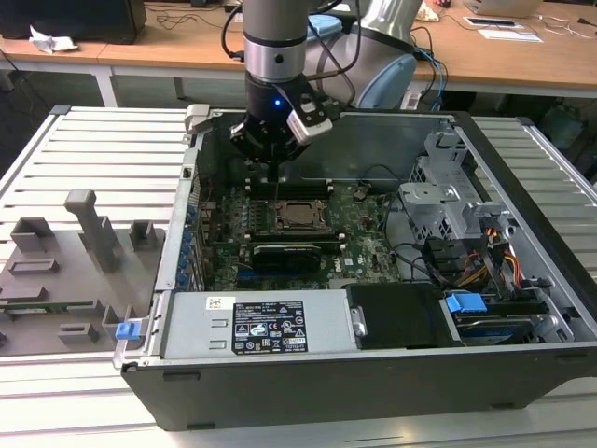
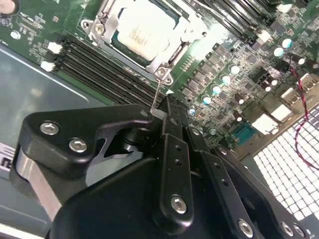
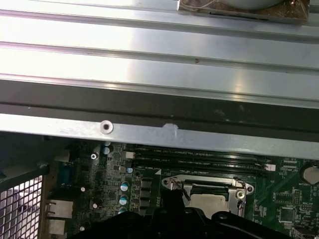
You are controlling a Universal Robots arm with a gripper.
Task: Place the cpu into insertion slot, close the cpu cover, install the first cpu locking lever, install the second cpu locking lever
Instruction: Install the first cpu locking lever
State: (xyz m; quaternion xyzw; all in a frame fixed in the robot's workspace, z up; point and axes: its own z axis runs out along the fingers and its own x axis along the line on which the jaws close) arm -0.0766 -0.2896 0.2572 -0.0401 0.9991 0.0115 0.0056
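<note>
In the exterior view, an open computer case (image 1: 373, 383) lies on its side on a slatted metal table (image 1: 93, 140). Wooden desks (image 1: 522, 65) stand behind the case, and a grey tray of holders (image 1: 56, 280) lies just beside it at the exterior view's left. Inside the case, the gripper (image 1: 279, 173) hangs just behind the insertion slot (image 1: 283, 217) on the green board (image 1: 359, 233). The cpu (image 1: 300, 216) sits in that slot. A white-and-black label (image 1: 269, 327) is stuck on the grey power supply box at the case's near wall. Its print is too small to make out.

In the second wrist view, the cpu (image 2: 144, 30) lies flat in the slot with the cpu cover (image 2: 127, 59) folded down around it. There is faint writing on the cpu's pale top. A thin locking lever (image 2: 156, 94) runs from the cover's corner to the gripper (image 2: 167, 112), whose black fingers are pressed together on the lever's end. Long black memory slots (image 2: 99, 69) lie beside the cover.

In the first wrist view, the table's bright slats (image 3: 149, 64) lie beyond the case's wall (image 3: 149, 134). Inside the case, the cpu (image 3: 209, 201) sits under its cover (image 3: 172, 183), close to the dark gripper body.
</note>
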